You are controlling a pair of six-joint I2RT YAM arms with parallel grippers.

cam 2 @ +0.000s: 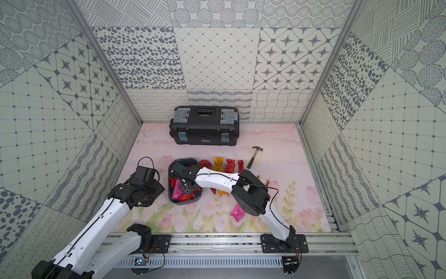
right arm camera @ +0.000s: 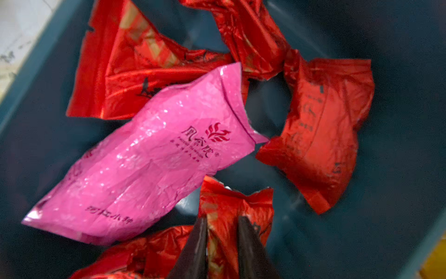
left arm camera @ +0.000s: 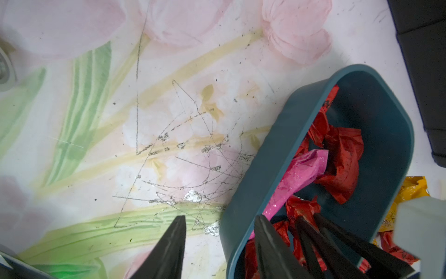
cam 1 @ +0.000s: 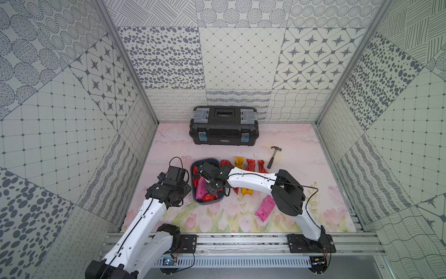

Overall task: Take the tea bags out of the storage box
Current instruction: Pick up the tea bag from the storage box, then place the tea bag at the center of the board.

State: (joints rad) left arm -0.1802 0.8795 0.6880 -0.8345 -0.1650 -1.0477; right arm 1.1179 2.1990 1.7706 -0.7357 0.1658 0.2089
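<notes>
Inside the lidless blue-grey plastic storage box (cam 1: 194,196) it's cramped: crumpled red and pink foil tea bags (right arm camera: 149,154) cover most of the floor, and the right gripper (right arm camera: 223,244) fills one end, its two black jaws down over a red tea bag (left gripper (left arm camera: 219,241) beside the box). Pink floral table (cam 1: 301,154) near the black toolbox (cam 1: 224,131) stays open.

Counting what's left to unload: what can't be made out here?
- Tea bags in the storage box: in both top views the right arm covers most.
- Right claw: wrist view cuts off its grip on a red tea bag.
- Left claw: beside the box wall, contact unclear.
</notes>
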